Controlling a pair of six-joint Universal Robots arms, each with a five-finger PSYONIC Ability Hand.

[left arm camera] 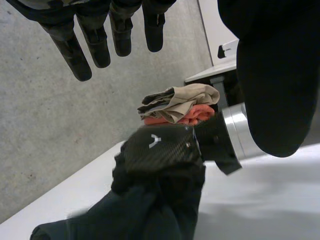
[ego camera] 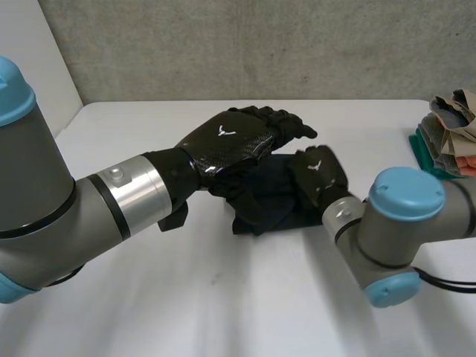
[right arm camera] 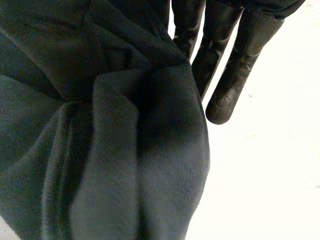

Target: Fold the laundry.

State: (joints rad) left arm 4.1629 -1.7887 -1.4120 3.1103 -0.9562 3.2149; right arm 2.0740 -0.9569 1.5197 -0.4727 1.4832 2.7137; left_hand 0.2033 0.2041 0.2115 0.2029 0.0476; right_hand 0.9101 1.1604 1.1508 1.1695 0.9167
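A crumpled dark cloth (ego camera: 268,204) lies mid-table. My right hand (ego camera: 316,175) grips the cloth's right side, palm down. In the left wrist view its fingers sink into the bunched cloth (left arm camera: 135,215), with the back of the right hand (left arm camera: 155,150) on top. In the right wrist view the cloth (right arm camera: 125,150) is gathered into folds against the palm beside the right hand's fingers (right arm camera: 235,65). My left hand (ego camera: 230,141) hovers above the cloth's left part, fingers straight and spread (left arm camera: 85,45), holding nothing.
A pile of folded laundry (ego camera: 454,134) in tan, orange and green sits at the table's right edge, also seen past the right hand (left arm camera: 180,105). A concrete wall stands behind the white table (ego camera: 149,297).
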